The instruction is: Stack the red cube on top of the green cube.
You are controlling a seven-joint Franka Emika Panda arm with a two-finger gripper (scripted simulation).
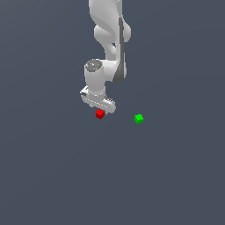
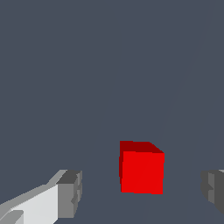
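Red cube [image 2: 141,170] sits on the desk [image 1: 52,176] between the wide-spread fingers [image 2: 70,194] of the end effector [image 1: 99,107], untouched, apparently lined up for a grasp; green cube [image 1: 139,118] waits well apart.

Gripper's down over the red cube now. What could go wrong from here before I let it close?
1. In the wrist view the red cube sits about midway between the open fingers, but if one touches first, closing may push or twist it rather than clamp it squarely.
2. The cube looks small in the exterior view, so grasp depth is hard to judge there.
3. The green cube is tiny; a tilted grasp could spoil the stack.
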